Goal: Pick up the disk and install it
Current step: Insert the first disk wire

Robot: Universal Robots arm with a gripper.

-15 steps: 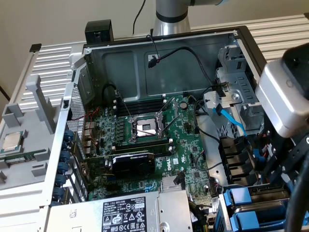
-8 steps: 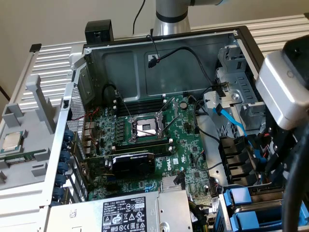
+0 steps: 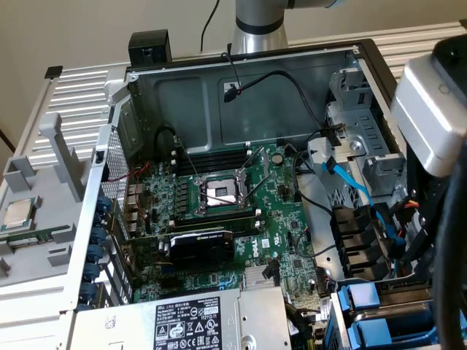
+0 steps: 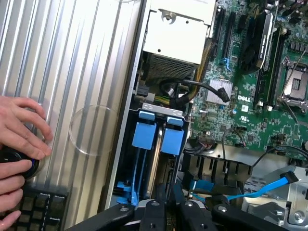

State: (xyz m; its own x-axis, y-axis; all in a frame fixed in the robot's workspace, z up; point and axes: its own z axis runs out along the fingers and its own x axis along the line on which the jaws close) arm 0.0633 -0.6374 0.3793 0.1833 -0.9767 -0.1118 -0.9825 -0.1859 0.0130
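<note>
Fingers [image 4: 155, 211], drawn close, sit just beside the disk [image 4: 144, 135].

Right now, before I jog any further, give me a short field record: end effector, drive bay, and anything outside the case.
end effector: low over the drive bay, close to the blue frames
blue frames: two, side by side in the bay, next to the power supply
blue cable: loose, beside the bay
person's hand: outside the case, at a black round device
processor chip: on a grey tray, exterior view's left, outside the case
</note>
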